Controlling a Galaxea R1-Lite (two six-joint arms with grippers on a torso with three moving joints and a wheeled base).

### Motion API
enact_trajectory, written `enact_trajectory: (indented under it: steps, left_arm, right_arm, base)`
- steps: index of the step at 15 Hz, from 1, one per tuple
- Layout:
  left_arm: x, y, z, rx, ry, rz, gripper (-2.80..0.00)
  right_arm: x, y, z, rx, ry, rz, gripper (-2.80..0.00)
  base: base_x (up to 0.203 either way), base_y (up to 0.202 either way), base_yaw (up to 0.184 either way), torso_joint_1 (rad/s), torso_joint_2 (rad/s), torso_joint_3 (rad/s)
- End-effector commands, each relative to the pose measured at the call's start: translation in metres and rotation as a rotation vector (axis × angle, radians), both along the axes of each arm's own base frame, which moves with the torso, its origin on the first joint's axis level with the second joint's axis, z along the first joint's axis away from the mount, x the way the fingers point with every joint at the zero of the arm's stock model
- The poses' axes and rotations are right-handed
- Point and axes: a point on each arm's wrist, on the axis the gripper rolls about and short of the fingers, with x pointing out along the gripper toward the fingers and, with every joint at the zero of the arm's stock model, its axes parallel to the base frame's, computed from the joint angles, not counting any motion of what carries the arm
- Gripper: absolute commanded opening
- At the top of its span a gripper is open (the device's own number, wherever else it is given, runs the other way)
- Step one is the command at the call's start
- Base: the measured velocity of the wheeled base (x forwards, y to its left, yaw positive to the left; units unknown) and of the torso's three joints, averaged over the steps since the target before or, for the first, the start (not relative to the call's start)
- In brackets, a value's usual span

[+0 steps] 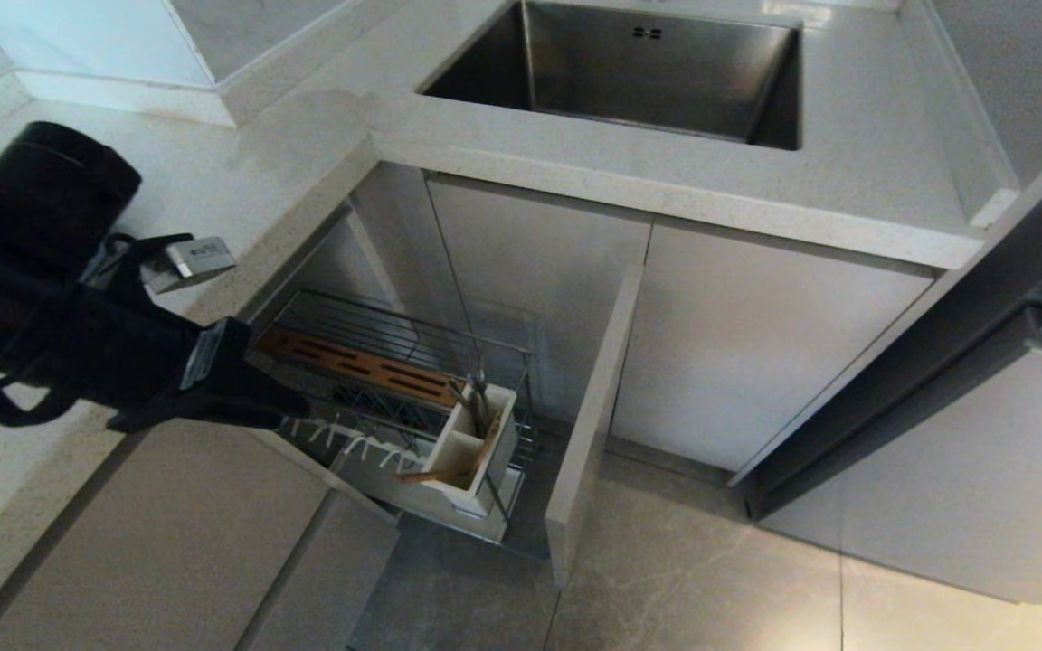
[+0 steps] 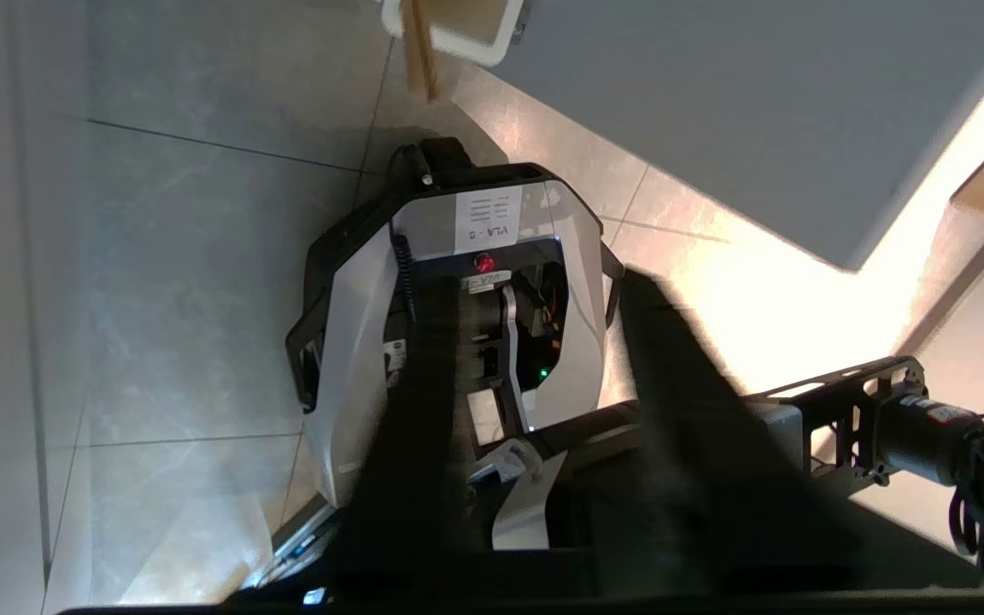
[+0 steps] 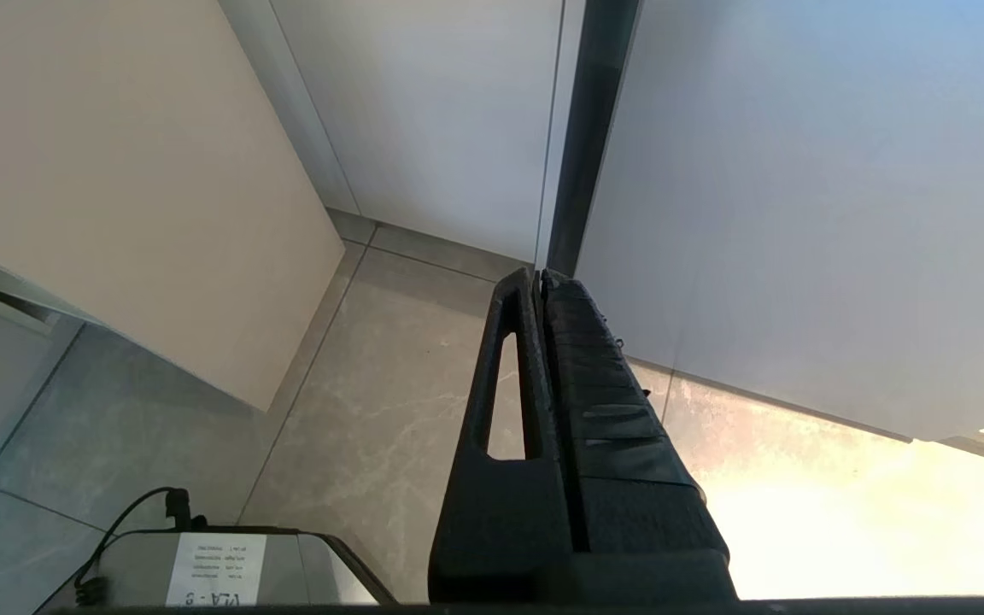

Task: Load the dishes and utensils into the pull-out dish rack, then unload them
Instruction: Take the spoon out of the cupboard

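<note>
The pull-out dish rack stands drawn out below the counter, with its brown slotted strip, white prongs and beige panel front. In its white utensil box, wooden chopsticks lean out of the near compartment. Silver utensil handles stand in the far one; I cannot tell fork from spoon. My left gripper hovers at the rack's left edge, above the prongs. It is open and empty, with the chopsticks beyond it. My right gripper is shut and empty, high over the floor. The dishes are out of view.
A steel sink is set in the pale counter behind the rack. Closed cabinet doors stand to the rack's right. A closed drawer front lies under my left arm. My own base is on the tiled floor.
</note>
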Motion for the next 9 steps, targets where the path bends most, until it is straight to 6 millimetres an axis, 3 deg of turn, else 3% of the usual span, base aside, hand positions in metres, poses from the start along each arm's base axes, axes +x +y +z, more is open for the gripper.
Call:
enact_trajectory:
  steps: [1, 4, 7, 9]
  left_arm:
    - [0.03, -0.009, -0.02, 0.009, 0.078, -0.014, 0.0]
    - [0.064, -0.034, -0.037, 0.012, 0.108, -0.061, 0.0]
    - [0.084, -0.056, -0.049, 0.02, 0.125, -0.103, 0.0]
    - [0.093, -0.06, -0.06, 0.031, 0.143, -0.094, 0.0]
  right_arm:
    - [0.0, 0.0, 0.0, 0.0, 0.002, 0.0, -2.8]
    - [0.0, 0.0, 0.0, 0.0, 0.002, 0.0, -2.8]
    - [0.0, 0.0, 0.0, 0.0, 0.001, 0.0, -2.8]
    - [0.0, 0.0, 0.0, 0.0, 0.001, 0.0, -2.8]
  base:
    - [0.0, 0.0, 0.0, 0.0, 0.0, 0.0]
    - [0.0, 0.0, 0.0, 0.0, 0.0, 0.0]
    - [0.0, 0.0, 0.0, 0.0, 0.0, 0.0]
    - [0.0, 0.0, 0.0, 0.0, 0.0, 0.0]
